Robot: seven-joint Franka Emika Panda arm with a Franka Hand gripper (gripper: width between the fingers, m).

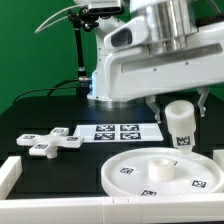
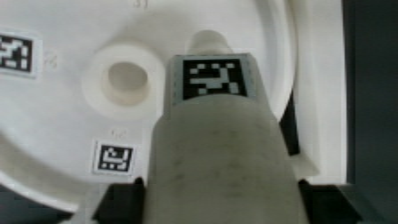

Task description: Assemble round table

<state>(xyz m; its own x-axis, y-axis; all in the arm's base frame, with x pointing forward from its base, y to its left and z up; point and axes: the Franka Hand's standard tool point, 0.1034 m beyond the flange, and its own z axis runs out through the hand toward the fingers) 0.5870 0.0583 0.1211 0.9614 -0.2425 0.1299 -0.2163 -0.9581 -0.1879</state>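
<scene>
So the jaws were clamped shut on the post [image 1: 180,124], one finger [image 2: 121,200] on each side of its upper part, and it hung upright under the arm. It sat at the exterior view's right, above the far edge of the disc [image 1: 140,160], which lay flat on the desk [image 1: 30,115] at the near right. I honestly couldn't tell whether the post's lower end was touching the disc or just floating above it.

In the wrist view, the round socket [image 2: 121,75] in the middle of the disc showed off to one side of the post's tip, not under it. So my read is that the step in hand was seating the post in that socket, and it wasn't lined up yet.

If I were doing it:
- slide across until the tip hides the socket completely, then go down
- keep the post dead vertical, since a tilted one would probably catch on the lip
- lower slowly and don't let go until it's properly seated
- watch that the disc doesn't skate on the desk if the tip pushes sideways

The foot piece [image 1: 48,143] lay well apart on the exterior view's left, with the marker board [image 1: 120,131] between it and the post. My guess is it goes on later.
</scene>
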